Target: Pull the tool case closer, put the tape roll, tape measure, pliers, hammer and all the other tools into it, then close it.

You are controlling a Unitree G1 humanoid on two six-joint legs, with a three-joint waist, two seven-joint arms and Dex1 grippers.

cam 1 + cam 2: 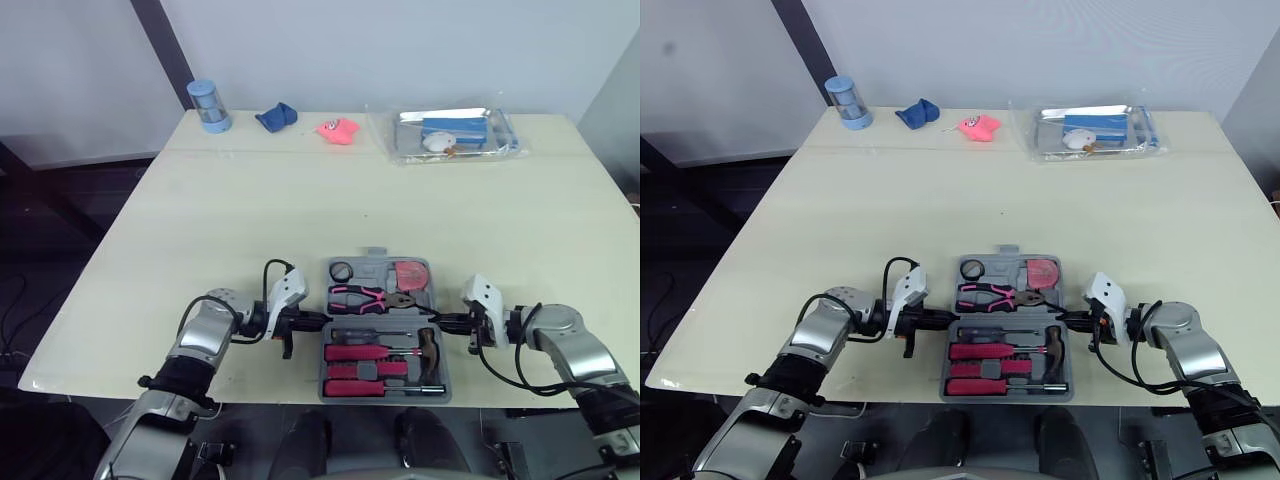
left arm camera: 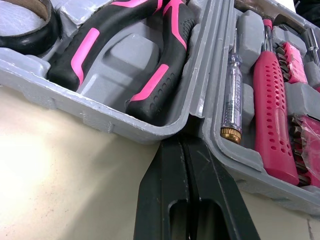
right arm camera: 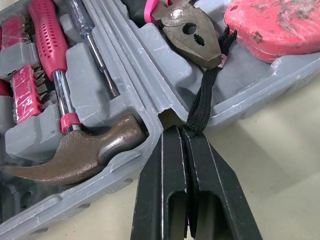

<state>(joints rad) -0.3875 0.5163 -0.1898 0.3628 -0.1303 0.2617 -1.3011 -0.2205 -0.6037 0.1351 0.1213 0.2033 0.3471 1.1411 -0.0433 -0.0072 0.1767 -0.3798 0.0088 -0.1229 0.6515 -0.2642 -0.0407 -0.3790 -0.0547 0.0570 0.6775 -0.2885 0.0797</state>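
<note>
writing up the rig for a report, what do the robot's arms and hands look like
The left arm and right arm have rounded silver shells, looping black cables and white wrist blocks. The left hand and right hand each have two flat black tapered fingers.

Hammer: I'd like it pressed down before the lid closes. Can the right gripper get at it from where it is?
Probably yes. The right gripper sits shut at the right edge of the open tool case, by the hinge. The hammer lies uncovered, its head just inside that edge, with only the case wall between.
</note>
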